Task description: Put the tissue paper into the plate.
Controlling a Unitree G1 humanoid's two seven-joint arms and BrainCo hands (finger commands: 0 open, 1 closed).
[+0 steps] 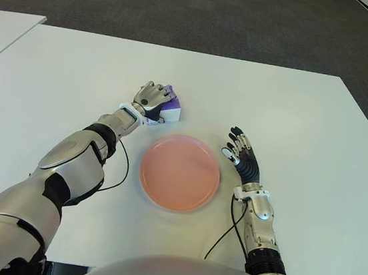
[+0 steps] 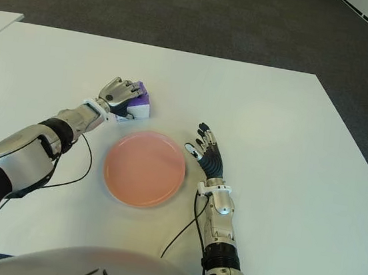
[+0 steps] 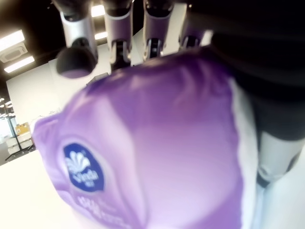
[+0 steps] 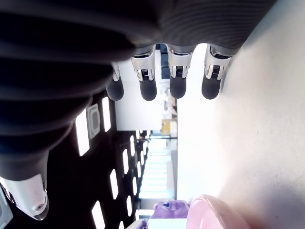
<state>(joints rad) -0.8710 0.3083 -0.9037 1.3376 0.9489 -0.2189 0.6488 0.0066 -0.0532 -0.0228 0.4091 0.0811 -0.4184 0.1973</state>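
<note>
tissue pack [image 1: 171,108]: purple-white, on table beyond plate | plate [image 1: 180,172]: pink, round, empty

The only marking I can find is on the purple tissue pack [image 3: 157,152] that my left hand [image 1: 152,97] is closed over: a round dark-blue badge [image 3: 84,168] printed on its wrapper, with a white fan-shaped emblem and a short brand word under it that is too blurred for me to make out. Below the badge runs a line of pale lettering, also unreadable. I see no other text, number or sign anywhere else in my views.
</note>
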